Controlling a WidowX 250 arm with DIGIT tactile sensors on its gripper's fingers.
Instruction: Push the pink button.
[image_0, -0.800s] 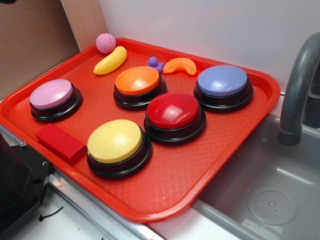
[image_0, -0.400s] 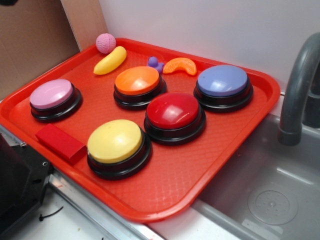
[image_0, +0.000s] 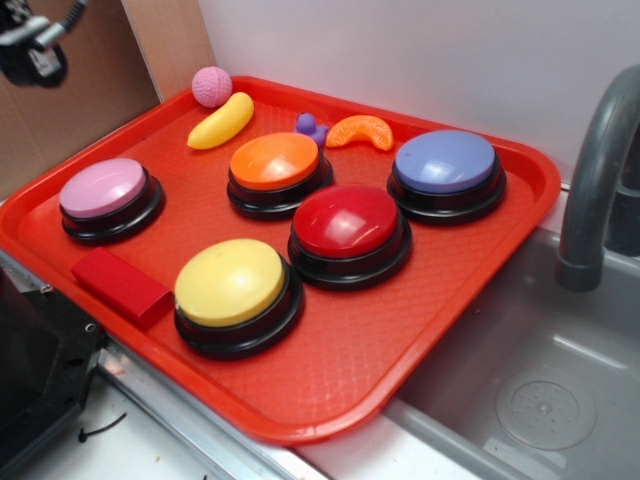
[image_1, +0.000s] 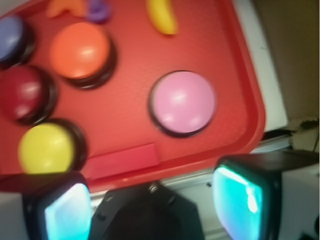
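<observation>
The end effector hangs just past the tray's edge, fingers spread wide and empty. The pink button sits untouched below.

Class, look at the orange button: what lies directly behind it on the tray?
Behind the orange button sit a small purple toy and an orange slice. The button's dome hides the purple toy's lower part.

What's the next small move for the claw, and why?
Probably move forward over the tray and start descending toward the pink button. The wrist view shows the claw open, empty, and hanging past the tray's near edge, with the button ahead of it, untouched and nothing in between.
</observation>
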